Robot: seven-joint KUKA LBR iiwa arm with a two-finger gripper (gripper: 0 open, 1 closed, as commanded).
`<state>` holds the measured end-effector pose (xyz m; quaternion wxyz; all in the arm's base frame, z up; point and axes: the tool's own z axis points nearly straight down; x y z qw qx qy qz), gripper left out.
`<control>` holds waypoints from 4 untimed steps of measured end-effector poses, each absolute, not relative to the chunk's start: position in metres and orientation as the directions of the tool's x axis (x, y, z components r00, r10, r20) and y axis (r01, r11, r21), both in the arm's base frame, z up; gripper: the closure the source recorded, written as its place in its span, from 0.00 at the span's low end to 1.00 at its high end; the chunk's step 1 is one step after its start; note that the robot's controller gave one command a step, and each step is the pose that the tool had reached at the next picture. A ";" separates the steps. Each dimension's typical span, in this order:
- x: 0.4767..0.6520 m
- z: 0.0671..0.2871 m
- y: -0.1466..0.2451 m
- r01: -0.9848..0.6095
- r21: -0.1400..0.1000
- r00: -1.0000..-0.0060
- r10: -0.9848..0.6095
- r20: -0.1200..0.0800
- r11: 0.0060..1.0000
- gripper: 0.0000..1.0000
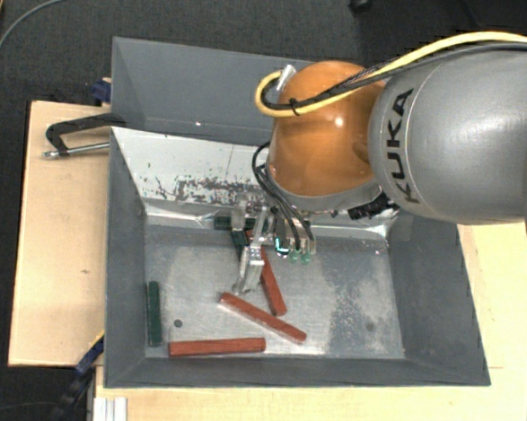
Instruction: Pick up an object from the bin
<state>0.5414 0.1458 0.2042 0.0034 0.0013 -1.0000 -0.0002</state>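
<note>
My gripper [251, 274] hangs low over the middle of the bin floor, under the orange wrist cover. Its tip sits just left of a short red stick [272, 292] that lies slanted on the floor. Right below the tip is the upper left end of a longer red stick [263, 317], which runs diagonally down to the right. A third red stick [216, 347] lies flat along the bin's front wall. Whether the gripper touches any stick I cannot tell.
A dark green stick [154, 313] lies upright along the left wall, with a small dark dot [178, 324] beside it. Another dark green piece [239, 238] shows at the back wall beside the gripper's body. The arm covers the bin's back right.
</note>
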 end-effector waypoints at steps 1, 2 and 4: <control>0.510 0.130 0.092 -0.172 -0.001 -0.985 -0.172 0.007 0.985 0.00; 0.494 0.067 0.100 -0.225 0.002 -0.974 -0.225 0.007 0.974 0.00; 0.508 0.071 0.073 -0.083 0.001 -0.997 -0.083 -0.003 0.997 0.00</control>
